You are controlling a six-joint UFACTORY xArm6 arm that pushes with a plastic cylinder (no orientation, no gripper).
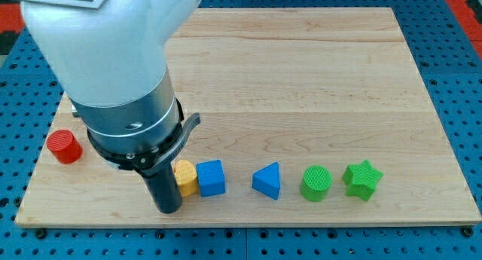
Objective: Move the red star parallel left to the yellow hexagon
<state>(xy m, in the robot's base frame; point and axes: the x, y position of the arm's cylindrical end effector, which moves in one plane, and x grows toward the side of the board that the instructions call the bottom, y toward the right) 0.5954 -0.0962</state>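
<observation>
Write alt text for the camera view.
My tip rests at the view's left side of a yellow block that touches a blue cube on a pale wooden board. Rightward sit a blue triangular block, green cylinder and green star; a red cylinder sits far left.

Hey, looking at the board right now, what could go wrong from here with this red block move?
1. My tip sits right against the yellow block, which touches the blue cube; any push toward the view's right would probably shove both and shift the reference.
2. The only red block in view looks like a cylinder near the board's left edge; a misjudged push might slide it off.
3. The arm's body hides the area between them.
</observation>
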